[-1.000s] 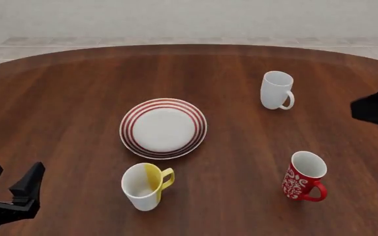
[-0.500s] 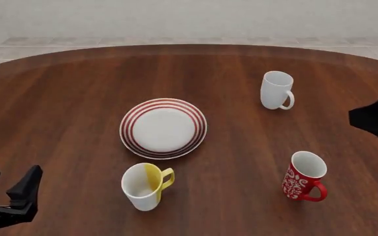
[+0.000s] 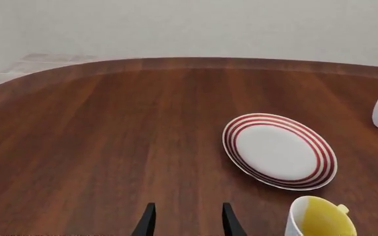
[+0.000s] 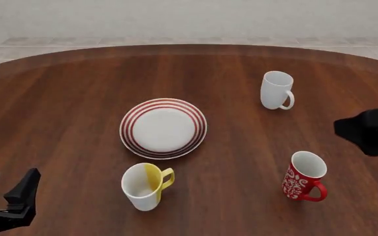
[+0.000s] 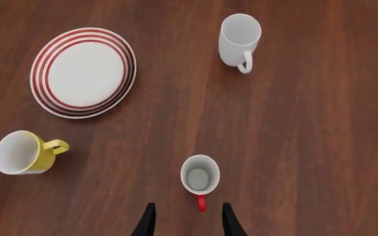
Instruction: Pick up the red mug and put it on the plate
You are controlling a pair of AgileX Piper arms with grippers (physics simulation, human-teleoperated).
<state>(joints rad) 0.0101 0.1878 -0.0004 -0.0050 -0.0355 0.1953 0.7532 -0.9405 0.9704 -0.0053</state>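
right gripper (image 5: 185, 223) hangs spread above the red mug (image 4: 304, 176), which stands upright on the bench right of the plate (image 4: 163, 128), so I'd drop straight and pinch the rim, not the handle

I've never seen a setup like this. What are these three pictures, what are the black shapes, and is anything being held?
These are simulator renders of two robot arms at a wooden table. One picture looks from above and behind; the other two come from cameras behind each gripper. The black shapes are the left gripper and right gripper, both open and holding nothing. On the table stand a red mug, a red-ringed plate, a plain white mug and a white-and-yellow mug. The right gripper hangs above the red mug.
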